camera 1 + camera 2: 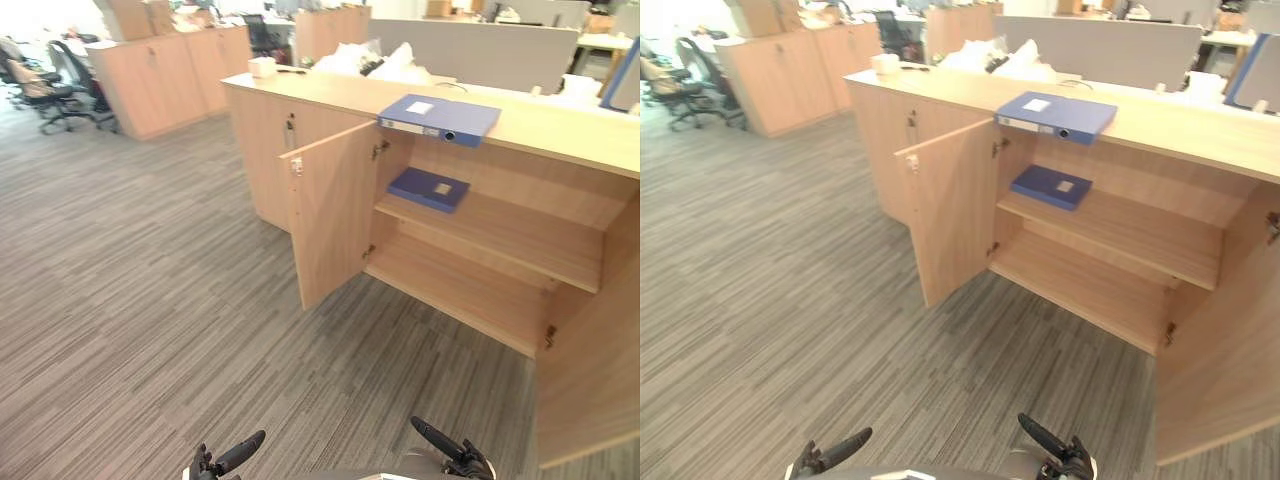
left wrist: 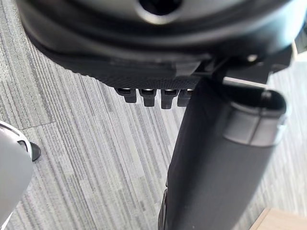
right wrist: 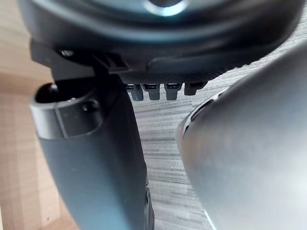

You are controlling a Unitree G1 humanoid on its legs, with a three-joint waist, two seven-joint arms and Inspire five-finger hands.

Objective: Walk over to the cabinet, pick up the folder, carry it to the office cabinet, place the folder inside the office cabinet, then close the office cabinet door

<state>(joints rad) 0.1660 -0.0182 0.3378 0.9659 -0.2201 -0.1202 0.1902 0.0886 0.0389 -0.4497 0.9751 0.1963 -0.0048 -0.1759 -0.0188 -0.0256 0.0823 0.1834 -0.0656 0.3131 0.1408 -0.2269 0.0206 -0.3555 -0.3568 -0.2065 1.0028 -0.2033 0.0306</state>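
1. Left hand (image 1: pixel 235 456) and right hand (image 1: pixel 445 445) hang low, fingers straight and relaxed, nothing in either. In the wrist views each thumb stands clear and carpet (image 2: pixel 96 158) shows past the fingers.
2. Task item: the blue folder (image 1: pixel 440 118) lies flat on top of the cabinet (image 1: pixel 560 135), well ahead of and above both sets of fingertips, a bit toward the right-hand side. No contact.
3. Its spine sits at the top's front edge, facing the fingers. My guess is it's parked there so a hand can take it without a deep reach.
4. A second, thinner blue folder (image 1: pixel 428 188) lies flat on the upper shelf (image 1: pixel 520 235), just below the first and also well beyond the fingers.
5. Both doors are swung wide: the left door (image 1: pixel 330 210) is ahead of the left fingers, the right door (image 1: pixel 590 350) ahead and outboard of the right fingers. That leaves the shelves reachable for the drop, with room beside the thin folder.
6. My read: approach phase, pick not yet begun. Hands are probably kept low and empty for balance.
7. Risk: the right door stands near the right arm's reach path and could get clipped.
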